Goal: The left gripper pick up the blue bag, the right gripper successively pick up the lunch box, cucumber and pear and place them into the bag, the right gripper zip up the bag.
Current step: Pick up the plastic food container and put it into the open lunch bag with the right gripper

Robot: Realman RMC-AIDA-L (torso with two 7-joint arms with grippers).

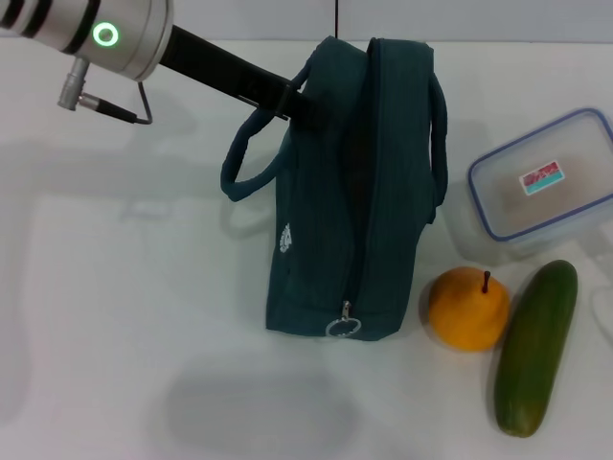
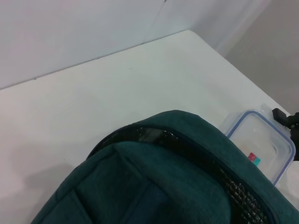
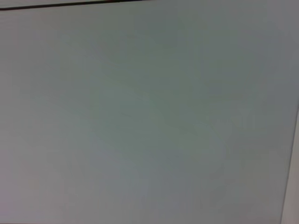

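At table centre we see the bag [image 1: 350, 192] standing, zipper open — only the left wrist view shows its foil lining. The left gripper [image 1: 299, 103] meets its far top edge; we cannot tell its fingers' state. Pear, cucumber [image 1: 536, 347] lie right; the right gripper holds the box.

Teal blue bag [image 1: 335, 192] upright, zipper partly open. Lunch box [image 1: 542, 185] lidded, off to its right. Pear [image 1: 467, 309] touching cucumber [image 1: 535, 347].

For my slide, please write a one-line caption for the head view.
The left gripper reaches the blue bag; the right one holds the lunch box, while the pear and cucumber wait beside the bag.
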